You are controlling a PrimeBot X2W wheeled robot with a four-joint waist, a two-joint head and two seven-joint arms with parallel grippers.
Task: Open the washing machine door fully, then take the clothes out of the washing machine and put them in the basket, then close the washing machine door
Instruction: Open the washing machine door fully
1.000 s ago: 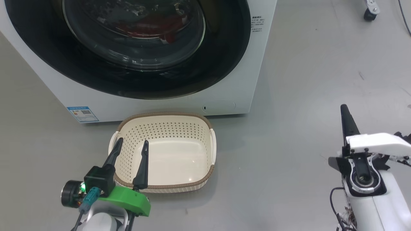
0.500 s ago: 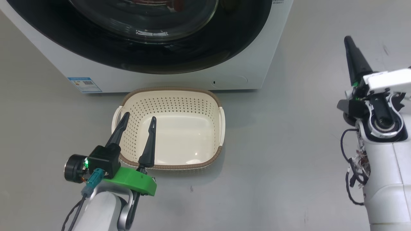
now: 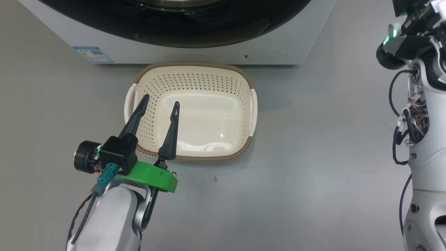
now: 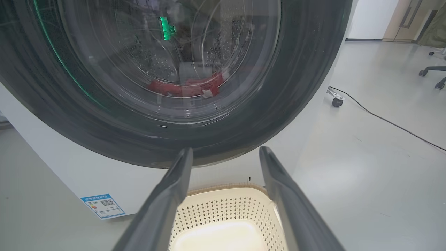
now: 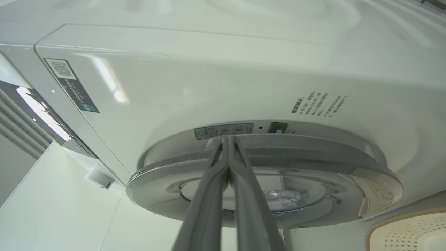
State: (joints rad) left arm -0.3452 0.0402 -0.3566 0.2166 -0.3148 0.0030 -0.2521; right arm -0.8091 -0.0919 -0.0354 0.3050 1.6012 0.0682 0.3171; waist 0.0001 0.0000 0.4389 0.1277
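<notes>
Washing machine (image 3: 292, 45), blue QR label (image 3: 93, 54) (print unreadable), warning sticker (image 5: 223, 131)

A plain grey floor (image 3: 313, 139) is seen in the head view, marked by a small dark speck (image 3: 215, 179) at six o'clock. In the left wrist view a small castor (image 4: 336, 101) is found at three o'clock, and a black cable (image 4: 390, 122) is laid from beside it toward four o'clock. Black chair legs (image 4: 432, 68) and a brown door (image 4: 393, 24) are seen toward two o'clock.

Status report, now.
Left gripper open above basket. Right gripper shut at washing machine door rim. Door slightly ajar, clothes inside. No obstruction seen.
</notes>
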